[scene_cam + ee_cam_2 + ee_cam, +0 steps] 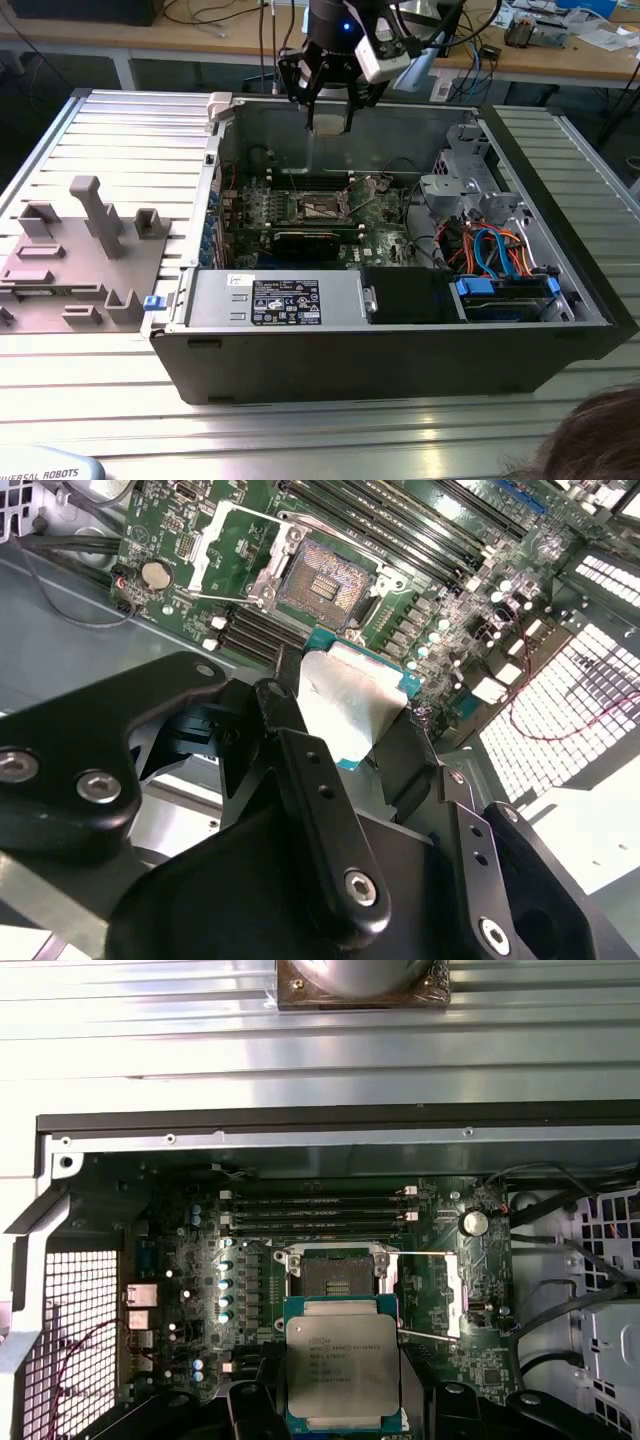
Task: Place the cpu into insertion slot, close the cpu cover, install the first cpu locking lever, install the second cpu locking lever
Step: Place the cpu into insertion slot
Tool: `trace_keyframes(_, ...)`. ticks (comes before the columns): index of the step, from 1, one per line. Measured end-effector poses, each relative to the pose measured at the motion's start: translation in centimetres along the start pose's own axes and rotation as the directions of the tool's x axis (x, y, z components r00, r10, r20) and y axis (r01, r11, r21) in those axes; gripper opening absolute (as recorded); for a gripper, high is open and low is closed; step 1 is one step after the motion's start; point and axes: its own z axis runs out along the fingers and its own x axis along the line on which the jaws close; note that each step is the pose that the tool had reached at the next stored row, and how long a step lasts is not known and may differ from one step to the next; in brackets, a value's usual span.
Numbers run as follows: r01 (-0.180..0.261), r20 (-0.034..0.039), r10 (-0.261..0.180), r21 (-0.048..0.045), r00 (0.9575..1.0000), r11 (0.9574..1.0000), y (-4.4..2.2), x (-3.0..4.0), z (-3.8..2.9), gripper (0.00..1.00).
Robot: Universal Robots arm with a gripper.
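At the upper centre of the exterior view, the gripper [329,118] is clasping the cpu [328,126] high above the open insertion slot [325,208]; any tilt or offset is risking bent socket contacts.

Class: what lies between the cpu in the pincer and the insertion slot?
Nothing solid: in the first wrist view, the stretch from cpu to insertion slot is bare.

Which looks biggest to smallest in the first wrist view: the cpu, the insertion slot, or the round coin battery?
1. silver-topped square cpu; it is nearer the camera, so its lead over the slot is in appearance only.
2. dark-centred square insertion slot.
3. round silver coin battery, clearly smallest.
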Motion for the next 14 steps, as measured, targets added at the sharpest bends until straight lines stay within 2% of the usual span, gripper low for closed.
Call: trace_keyframes(14, 0.0, 0.0, 0.0, 0.0, 1.0, 1.0, -0.03, -0.01, 0.38, 0.54)
